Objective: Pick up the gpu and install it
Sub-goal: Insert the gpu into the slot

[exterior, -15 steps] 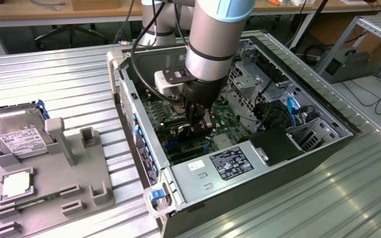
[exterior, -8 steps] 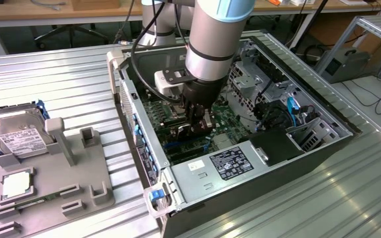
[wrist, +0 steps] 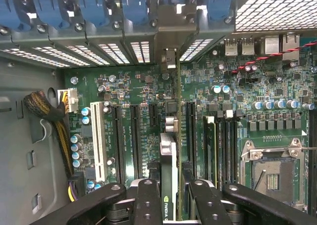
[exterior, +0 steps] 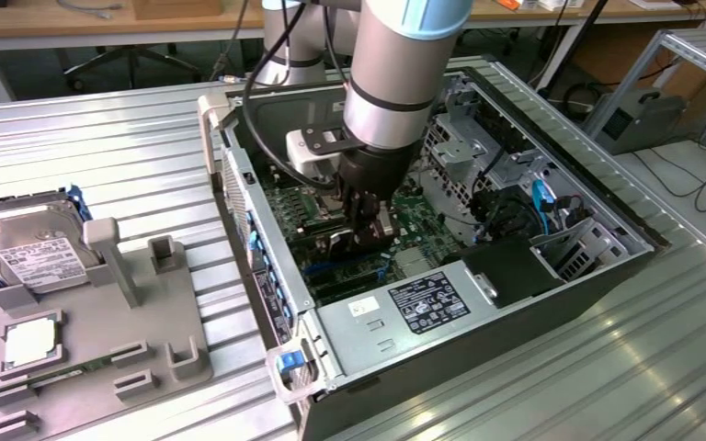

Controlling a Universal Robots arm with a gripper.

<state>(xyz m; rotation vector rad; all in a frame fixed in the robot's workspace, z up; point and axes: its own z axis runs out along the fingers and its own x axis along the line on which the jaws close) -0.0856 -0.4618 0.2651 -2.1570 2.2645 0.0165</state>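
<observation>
Inside the open computer case (exterior: 476, 303), my gripper (wrist: 171, 201) was opening its fingers (wrist: 147, 200) around the gpu (wrist: 169, 160) edge-on over the motherboard (wrist: 133, 86), apparently to let it go.

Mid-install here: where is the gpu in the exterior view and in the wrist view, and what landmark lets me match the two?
Exterior view: the gpu sits near the picture's middle, inside the open computer case, under the gripper.
Wrist view: the gpu is seen edge-on between the gripper's fingers, over the expansion slots.
Shared landmark: the green motherboard.
</observation>
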